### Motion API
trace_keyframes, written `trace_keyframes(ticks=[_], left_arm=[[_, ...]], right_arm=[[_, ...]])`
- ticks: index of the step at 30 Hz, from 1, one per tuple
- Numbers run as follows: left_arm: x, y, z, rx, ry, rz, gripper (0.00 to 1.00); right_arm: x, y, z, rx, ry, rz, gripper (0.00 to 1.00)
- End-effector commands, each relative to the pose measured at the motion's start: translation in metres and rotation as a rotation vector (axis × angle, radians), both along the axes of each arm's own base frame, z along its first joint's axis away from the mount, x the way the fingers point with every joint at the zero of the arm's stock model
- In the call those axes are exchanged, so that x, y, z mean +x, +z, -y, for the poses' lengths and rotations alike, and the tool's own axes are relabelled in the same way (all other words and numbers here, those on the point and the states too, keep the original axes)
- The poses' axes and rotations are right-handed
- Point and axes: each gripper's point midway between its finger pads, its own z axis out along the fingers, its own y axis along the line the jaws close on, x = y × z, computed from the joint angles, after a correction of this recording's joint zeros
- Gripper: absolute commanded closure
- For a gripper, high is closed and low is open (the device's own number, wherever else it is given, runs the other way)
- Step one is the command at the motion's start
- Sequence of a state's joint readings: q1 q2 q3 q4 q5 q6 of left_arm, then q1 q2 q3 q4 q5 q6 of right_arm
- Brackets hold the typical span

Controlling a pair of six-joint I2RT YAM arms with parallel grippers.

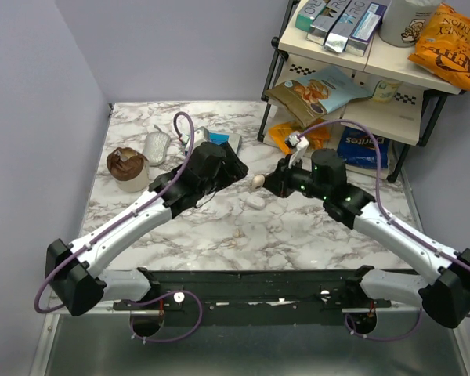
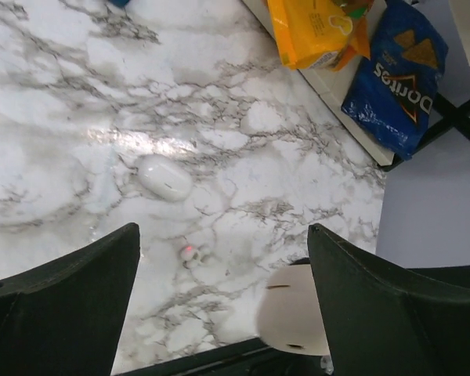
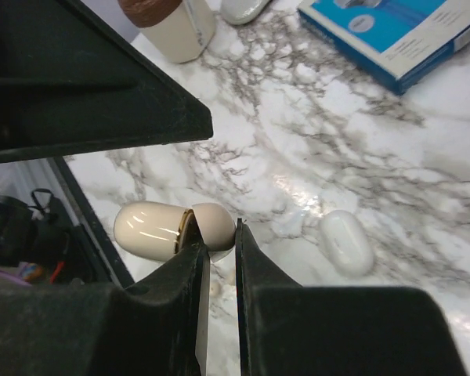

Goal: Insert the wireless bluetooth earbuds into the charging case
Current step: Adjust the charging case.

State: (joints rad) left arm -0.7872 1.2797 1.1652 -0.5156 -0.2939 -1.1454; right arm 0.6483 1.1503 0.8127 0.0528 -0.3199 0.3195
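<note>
Earbud (image 2: 190, 253) on the marble desk (image 1: 219, 227), beige case held above it.
Left gripper (image 2: 223, 231) jaws released, framing the earbud; right gripper (image 3: 219, 239) jaws nearly together at the beige case, holding it.

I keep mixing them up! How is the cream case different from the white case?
The cream case is beige; the white case is bright white. The cream case has its lid tipped open, while the white case is shut. The cream case sits at the tips of the right gripper; the white case lies apart from it. Both are small, smooth and rounded, but only the white case lies on the marble table.
</note>
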Motion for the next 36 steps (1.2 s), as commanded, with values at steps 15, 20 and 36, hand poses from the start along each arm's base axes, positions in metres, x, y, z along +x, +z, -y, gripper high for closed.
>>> trace_keyframes(ticks=[15,20,36], left_arm=[[-0.088,0.039,0.008,0.247,-0.977,0.689,0.02],[-0.114,0.032,0.010,0.245,-1.155,0.799,0.06],[-0.127,0.016,0.026,0.150,-1.194,1.108,0.16]], right_arm=[[-0.040,0.016,0.086,-0.885,-0.008,0.071,0.99],[-0.052,-0.005,0.063,-0.905,0.070,0.029,0.99],[-0.088,0.001,0.032,-0.707,0.264,-0.001,0.99]])
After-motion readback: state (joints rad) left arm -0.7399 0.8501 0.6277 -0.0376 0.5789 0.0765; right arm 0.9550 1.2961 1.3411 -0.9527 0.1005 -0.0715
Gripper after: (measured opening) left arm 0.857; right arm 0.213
